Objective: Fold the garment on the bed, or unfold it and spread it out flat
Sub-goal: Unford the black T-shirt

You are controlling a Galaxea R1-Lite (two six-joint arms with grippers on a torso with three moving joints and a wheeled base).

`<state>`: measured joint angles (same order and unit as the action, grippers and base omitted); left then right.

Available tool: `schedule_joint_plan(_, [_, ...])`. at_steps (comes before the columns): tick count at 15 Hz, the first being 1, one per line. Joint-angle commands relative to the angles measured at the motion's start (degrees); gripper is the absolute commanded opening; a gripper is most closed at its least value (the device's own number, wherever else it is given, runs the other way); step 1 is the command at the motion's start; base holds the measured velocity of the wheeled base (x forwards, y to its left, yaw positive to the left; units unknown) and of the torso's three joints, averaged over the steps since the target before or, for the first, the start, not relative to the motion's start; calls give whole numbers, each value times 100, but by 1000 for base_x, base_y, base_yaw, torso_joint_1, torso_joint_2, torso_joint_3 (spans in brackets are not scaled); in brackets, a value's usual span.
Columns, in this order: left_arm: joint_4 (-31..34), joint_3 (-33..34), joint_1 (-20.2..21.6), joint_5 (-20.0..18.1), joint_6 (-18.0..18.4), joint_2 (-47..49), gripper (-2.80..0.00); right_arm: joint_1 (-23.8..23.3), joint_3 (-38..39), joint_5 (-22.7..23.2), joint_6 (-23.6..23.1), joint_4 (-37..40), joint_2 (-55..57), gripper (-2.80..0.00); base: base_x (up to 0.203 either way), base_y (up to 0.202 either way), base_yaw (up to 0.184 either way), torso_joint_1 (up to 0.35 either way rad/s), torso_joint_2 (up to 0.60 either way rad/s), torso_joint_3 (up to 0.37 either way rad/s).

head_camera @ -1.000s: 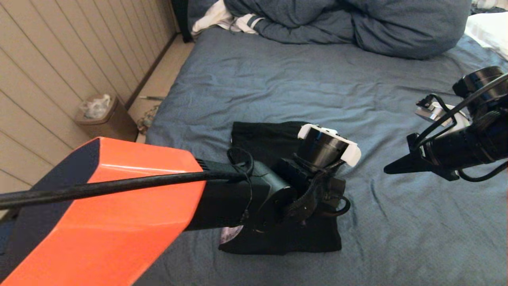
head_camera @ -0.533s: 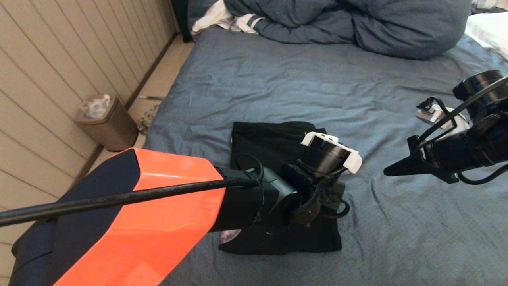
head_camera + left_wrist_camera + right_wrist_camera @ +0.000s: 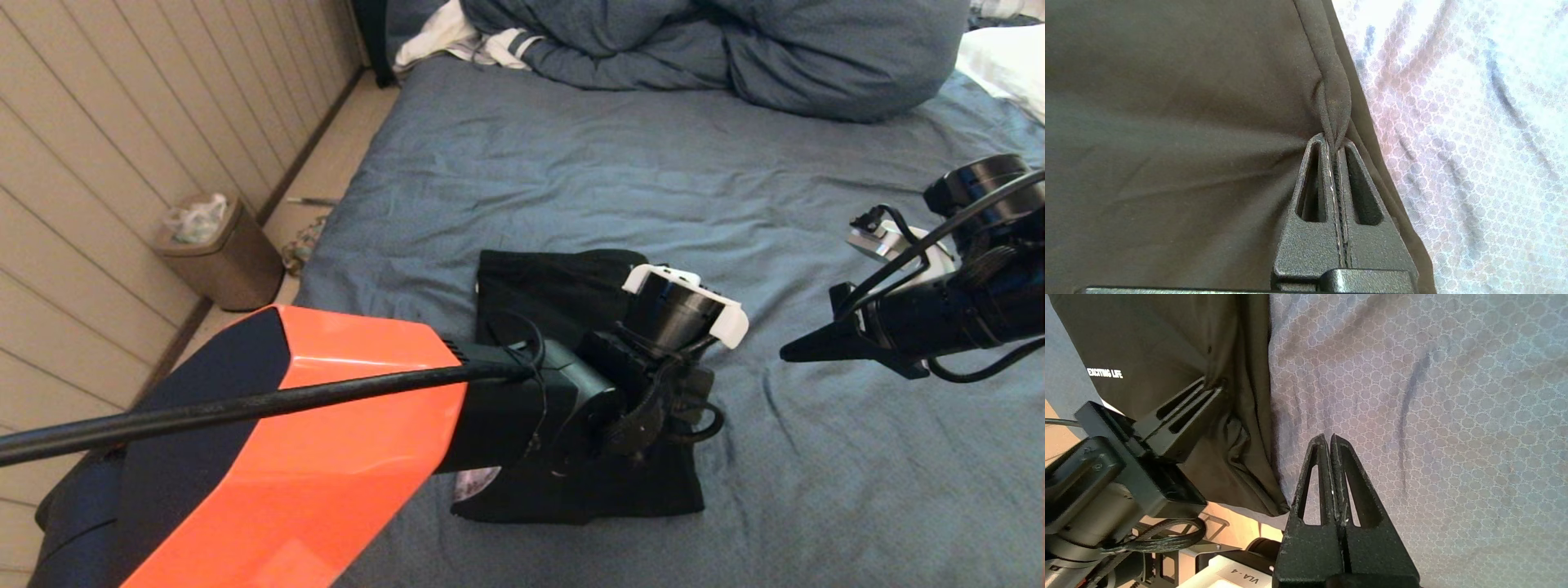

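1. Bin (image 3: 219, 249): on the floor by the panelled wall, off the bed's left side; no part in the work.
2. Left gripper (image 3: 1336, 143): lowered onto the T-shirt, fingers clenched on a pinched ridge of black cloth at the shirt's right edge. Judged a hold for lifting that edge, to fold or open it.
3. T-shirt (image 3: 555, 290): black, lying as a folded rectangle on the near middle of the bed (image 3: 571, 171), plain side mostly up; a bit of pale print shows at its near left corner, white lettering in the right wrist view.
4. Right gripper (image 3: 1328, 437): held above bare sheet just right of the shirt, fingers closed on nothing; apparently waiting.
5. Duvet (image 3: 735, 49): bunched at the far end, apart from the shirt.
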<state>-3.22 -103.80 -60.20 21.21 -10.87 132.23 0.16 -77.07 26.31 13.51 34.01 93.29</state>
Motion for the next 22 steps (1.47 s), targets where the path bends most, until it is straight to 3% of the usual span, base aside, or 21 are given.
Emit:
schedule_joint_plan(1, [-5,-11,22,14,-12,-159,-280,10,-1,30,11,18,22,-280,0,0,0,0,0,0])
schedule_joint_plan(6, [-4,462,252,20,-14,-790,-280,37,-9,128,20,18,-13,-280,0,0,0,0,0,0])
schedule_joint_plan(9, [-9,1270,574,7,-15,-1446,-280,63,-36,120,29,27,-49,-280,0,0,0,0,0,0])
schedule_joint_plan(15, [-288,2637,1475,-73,-21,-2718,-280,134,-80,122,64,27,-66,-280,0,0,0,0,0,0])
schedule_joint_plan(17, [-597,2887,1797,-105,73,-2927,-280,168,-96,123,73,27,-66,-280,0,0,0,0,0,0])
schedule_joint_plan(22, [-663,3219,2530,-435,101,-3293,-280,297,-155,120,81,27,-22,-280,0,0,0,0,0,0])
